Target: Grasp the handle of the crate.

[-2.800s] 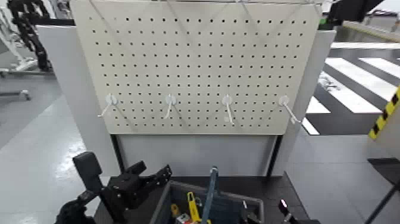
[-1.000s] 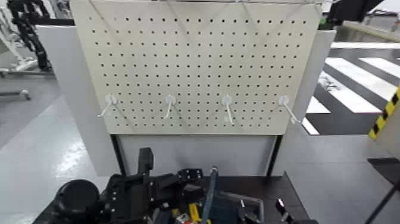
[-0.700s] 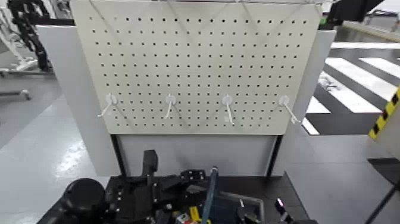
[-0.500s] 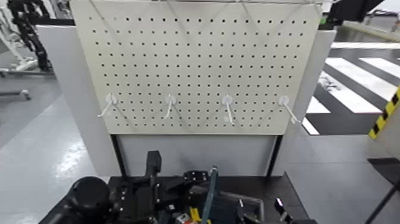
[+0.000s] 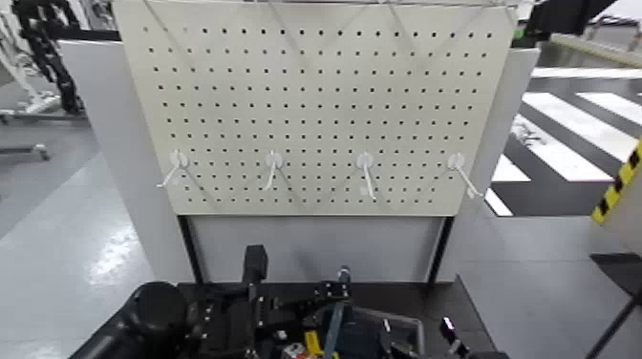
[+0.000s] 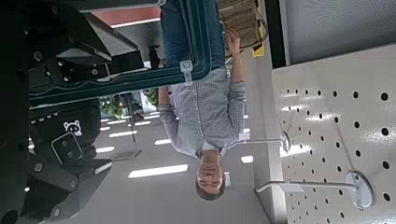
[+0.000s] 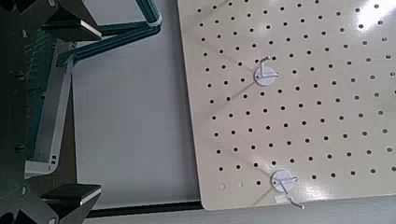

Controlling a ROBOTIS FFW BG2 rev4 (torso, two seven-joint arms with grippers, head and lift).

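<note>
The crate [image 5: 409, 330] is a dark grey bin at the bottom edge of the head view, with a yellow-handled tool [image 5: 308, 342] showing inside. Its handle [image 5: 336, 320] is a dark blue-grey upright bar rising above the rim. My left gripper [image 5: 331, 289] reaches in from the left at the handle's top, fingers on either side of it. In the left wrist view the bar [image 6: 121, 84] runs between the spread dark fingers [image 6: 89, 42]. My right gripper [image 5: 449, 334] sits low at the crate's right end, open and empty.
A cream pegboard [image 5: 315, 105] with several white hooks [image 5: 365, 164] stands upright just behind the crate. White panels flank it. A person [image 6: 210, 112] in a grey shirt shows in the left wrist view. Grey floor lies to the left, and striped floor markings [image 5: 573, 134] to the right.
My left arm has swung right from the crate's left end until its gripper is at the handle's top. The crate, the handle and the right gripper have stayed put.
</note>
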